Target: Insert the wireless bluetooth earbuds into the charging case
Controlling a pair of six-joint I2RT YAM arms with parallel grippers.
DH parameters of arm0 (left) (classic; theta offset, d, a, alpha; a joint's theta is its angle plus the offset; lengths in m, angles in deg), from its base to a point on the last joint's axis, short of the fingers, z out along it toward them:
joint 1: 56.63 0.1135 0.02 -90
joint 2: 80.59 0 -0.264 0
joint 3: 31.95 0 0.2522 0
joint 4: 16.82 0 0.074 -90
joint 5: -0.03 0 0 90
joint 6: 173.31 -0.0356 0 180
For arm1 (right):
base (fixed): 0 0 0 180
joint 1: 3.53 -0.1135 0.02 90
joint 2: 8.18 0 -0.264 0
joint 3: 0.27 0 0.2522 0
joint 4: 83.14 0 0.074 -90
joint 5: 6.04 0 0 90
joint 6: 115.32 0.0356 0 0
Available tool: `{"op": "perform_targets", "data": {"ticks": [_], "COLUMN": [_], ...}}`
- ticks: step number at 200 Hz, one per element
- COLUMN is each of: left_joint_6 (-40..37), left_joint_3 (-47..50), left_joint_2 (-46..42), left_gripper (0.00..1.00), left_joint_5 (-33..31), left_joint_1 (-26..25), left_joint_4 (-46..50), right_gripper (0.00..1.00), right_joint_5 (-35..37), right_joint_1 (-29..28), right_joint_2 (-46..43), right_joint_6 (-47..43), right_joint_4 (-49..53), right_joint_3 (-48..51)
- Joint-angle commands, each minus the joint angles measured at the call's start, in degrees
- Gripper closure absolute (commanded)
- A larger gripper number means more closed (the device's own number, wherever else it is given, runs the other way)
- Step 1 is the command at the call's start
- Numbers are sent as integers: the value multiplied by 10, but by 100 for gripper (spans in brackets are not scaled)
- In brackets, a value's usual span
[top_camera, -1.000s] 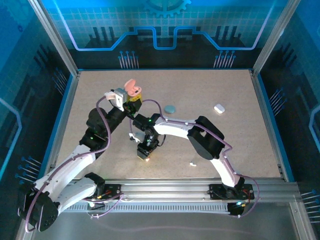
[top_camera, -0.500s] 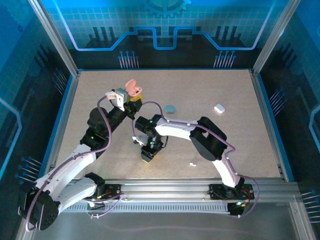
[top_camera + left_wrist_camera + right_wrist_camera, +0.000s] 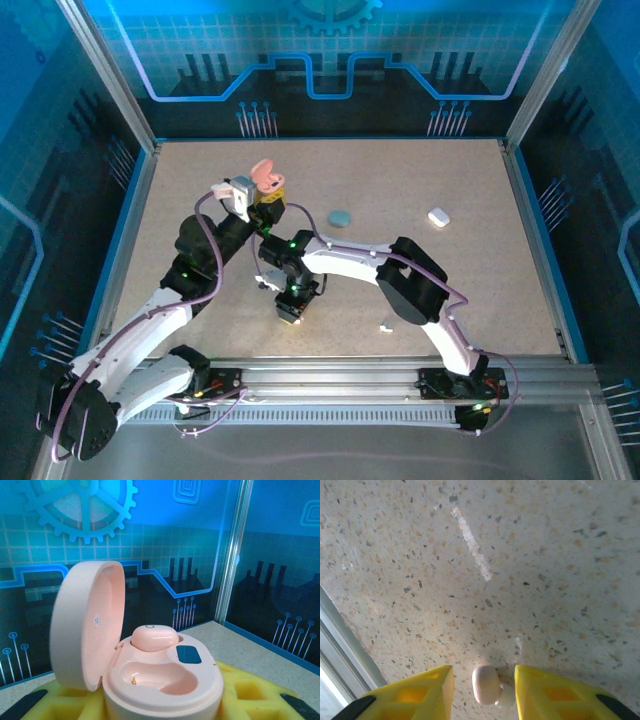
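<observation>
Straddles pink earbud [image 3: 487, 684] at bottom centre, right gripper [image 3: 481, 695] fingers apart; lies long axis up-down, nub lower right blurred. Clamps open case [image 3: 160, 680] in left gripper [image 3: 264, 192], base cut off.

Loose pink earbud [image 3: 487, 684]; second earbud [image 3: 154, 637] inside open pink case [image 3: 165, 692].

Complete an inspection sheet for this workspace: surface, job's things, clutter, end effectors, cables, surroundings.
Surface: speckled table, one pale streak.
Job's things: pink charging case open, seated pink earbud in one slot, other slot empty; loose pink earbud on the table.
Clutter: blue case, white case, small white bit too small to identify.
End effectors: left end effector shut on the pink charging case; right end effector open, straddling the loose pink earbud.
Cables: purple cables run along both arms.
Surroundings: blue patterned enclosure walls.
</observation>
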Motion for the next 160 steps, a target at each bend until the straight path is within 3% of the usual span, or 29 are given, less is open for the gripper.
{"op": "perform_targets", "data": {"ticks": [1, 116, 160], "left_joint_6": [3, 7, 4], "left_joint_3": [-15, -14, -16], "left_joint_2": [0, 3, 10], "left_gripper": [66, 66, 66], "left_joint_5": [5, 5, 12], "left_joint_1": [5, 5, 4], "left_joint_4": [-9, -7, -2], "right_gripper": [64, 77, 80], "right_joint_5": [10, 77, 47], "right_joint_1": [-15, -26, 18], "right_joint_2": [19, 19, -70], "right_joint_6": [-16, 24, 79], "right_joint_4": [31, 36, -15], "right_joint_3": [-11, 3, 61]}}
